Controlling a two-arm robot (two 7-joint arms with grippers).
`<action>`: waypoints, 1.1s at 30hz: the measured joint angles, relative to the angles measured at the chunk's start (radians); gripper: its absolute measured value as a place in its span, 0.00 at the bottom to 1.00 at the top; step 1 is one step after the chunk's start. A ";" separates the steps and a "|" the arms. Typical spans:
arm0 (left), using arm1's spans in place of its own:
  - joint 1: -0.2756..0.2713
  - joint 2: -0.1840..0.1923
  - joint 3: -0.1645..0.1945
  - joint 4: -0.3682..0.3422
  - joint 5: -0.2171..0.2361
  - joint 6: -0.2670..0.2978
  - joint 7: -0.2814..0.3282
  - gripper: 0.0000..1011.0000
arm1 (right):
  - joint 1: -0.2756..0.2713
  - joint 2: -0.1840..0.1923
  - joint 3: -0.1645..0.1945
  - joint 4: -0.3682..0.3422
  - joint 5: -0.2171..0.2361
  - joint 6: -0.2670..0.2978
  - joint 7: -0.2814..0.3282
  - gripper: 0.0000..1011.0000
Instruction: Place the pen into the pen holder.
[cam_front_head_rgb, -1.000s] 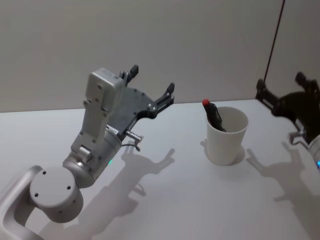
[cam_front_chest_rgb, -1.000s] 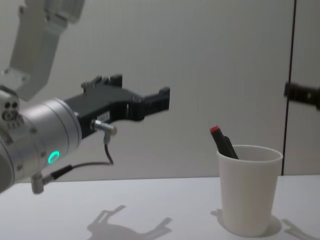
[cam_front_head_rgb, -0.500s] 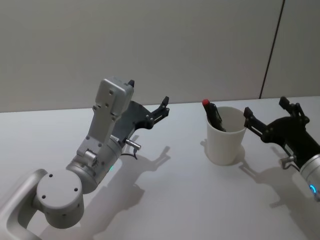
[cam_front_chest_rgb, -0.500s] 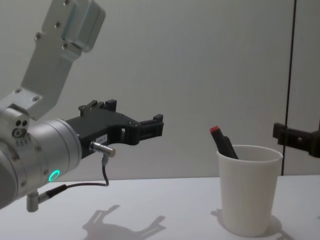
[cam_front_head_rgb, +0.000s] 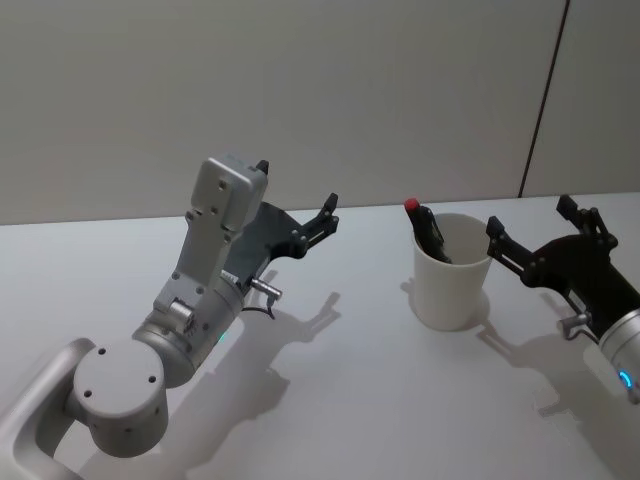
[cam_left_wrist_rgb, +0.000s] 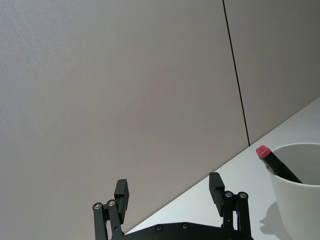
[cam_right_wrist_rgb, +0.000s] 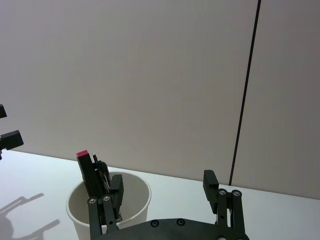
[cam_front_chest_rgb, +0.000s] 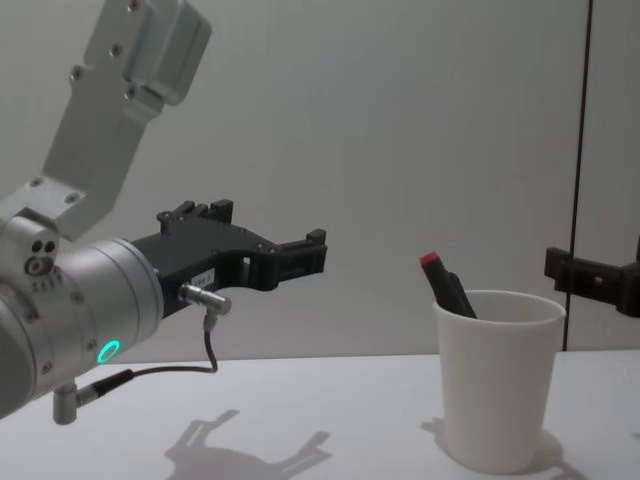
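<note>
- The pen (cam_front_head_rgb: 430, 234) stands tilted inside the pen holder (cam_front_head_rgb: 454, 272), red cap up.
- Light, rigid, probably slick; best gripped mid-barrel.
- Left gripper (cam_front_head_rgb: 296, 200) and right gripper (cam_front_head_rgb: 530, 228) both spread, empty.

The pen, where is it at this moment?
In the head view the pen stands tilted inside the pen holder, its red cap above the rim, on the table's right side near the open right pincer.

Even, soft light is cast from above and in front; soft-edged grey shadows are thrown onto the white tabletop (cam_front_head_rgb: 360, 400). No glare is seen.
</note>
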 joint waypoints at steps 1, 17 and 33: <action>0.000 0.000 0.000 0.000 0.000 0.000 0.000 0.99 | 0.000 0.000 0.000 0.000 0.000 0.000 0.000 0.99; 0.000 0.000 0.000 0.000 0.000 0.000 0.000 0.99 | 0.000 0.000 0.000 0.000 0.000 0.000 0.000 0.99; 0.000 0.000 0.000 0.000 0.000 0.000 0.000 0.99 | 0.000 0.000 0.000 0.000 0.000 0.000 0.000 0.99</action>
